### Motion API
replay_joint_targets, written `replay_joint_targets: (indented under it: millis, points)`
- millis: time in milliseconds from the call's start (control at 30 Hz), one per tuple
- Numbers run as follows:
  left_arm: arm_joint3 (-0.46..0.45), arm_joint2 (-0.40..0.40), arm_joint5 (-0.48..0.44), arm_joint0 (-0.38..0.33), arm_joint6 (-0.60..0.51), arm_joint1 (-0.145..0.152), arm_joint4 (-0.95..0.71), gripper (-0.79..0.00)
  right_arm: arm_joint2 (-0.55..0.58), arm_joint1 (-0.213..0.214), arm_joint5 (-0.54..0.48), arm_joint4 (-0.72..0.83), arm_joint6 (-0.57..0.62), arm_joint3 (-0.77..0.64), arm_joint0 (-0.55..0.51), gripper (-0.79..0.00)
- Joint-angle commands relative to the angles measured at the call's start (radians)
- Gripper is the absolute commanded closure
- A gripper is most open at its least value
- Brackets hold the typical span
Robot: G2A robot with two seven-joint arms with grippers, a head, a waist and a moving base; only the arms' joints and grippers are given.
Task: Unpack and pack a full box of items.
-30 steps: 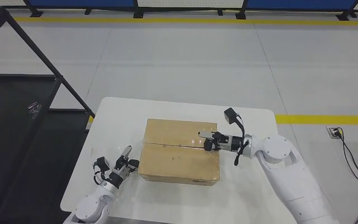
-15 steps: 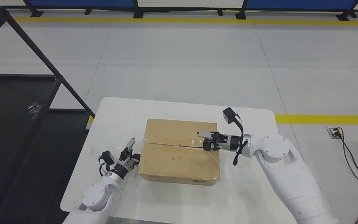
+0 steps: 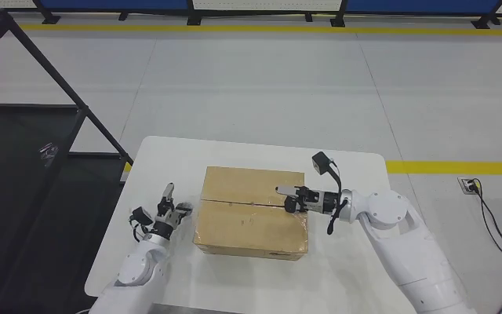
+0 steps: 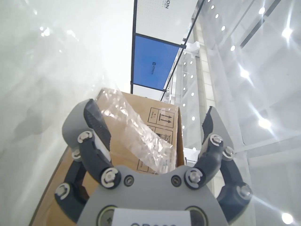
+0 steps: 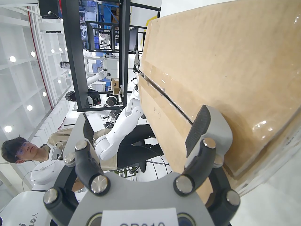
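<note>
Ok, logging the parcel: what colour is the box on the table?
The box is plain brown cardboard; the top view shows it best.

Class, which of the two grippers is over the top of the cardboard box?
The right gripper, above the box near the seam across its top. The left gripper is off the box, beside its end.

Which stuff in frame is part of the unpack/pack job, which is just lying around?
Job: cardboard box, clear tape along its top seam, white table under it.
Lying about: black rack beside the table, floor socket with cable.
</note>
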Motion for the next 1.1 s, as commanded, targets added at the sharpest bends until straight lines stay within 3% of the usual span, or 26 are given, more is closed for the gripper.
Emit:
replay_joint_targets:
  millis: [0, 300, 567, 767, 1067]
  points:
    - [0.002, -0.011, -0.037, 0.0, -0.005, -0.003, -0.023, -0.785, 0.002, 0.001, 0.001, 0.0, 0.0, -0.004, -0.003, -0.785]
    - [-0.015, -0.073, -0.292, 0.038, -0.083, -0.012, -0.07, -0.785, 0.003, 0.006, 0.008, 0.0, -0.006, -0.013, -0.012, -0.785]
    - [-0.035, -0.103, -0.414, 0.056, -0.085, -0.022, -0.073, -0.785, -0.002, 0.008, 0.008, 0.004, -0.009, -0.013, -0.014, -0.785]
    - [-0.065, -0.125, -0.448, 0.076, -0.074, -0.026, -0.03, -0.785, -0.004, 0.01, 0.004, 0.013, -0.013, -0.014, -0.019, -0.785]
    - [-0.103, -0.15, -0.429, 0.098, -0.05, -0.032, 0.0, -0.785, -0.042, -0.002, -0.028, 0.063, -0.051, -0.02, -0.023, -0.785]
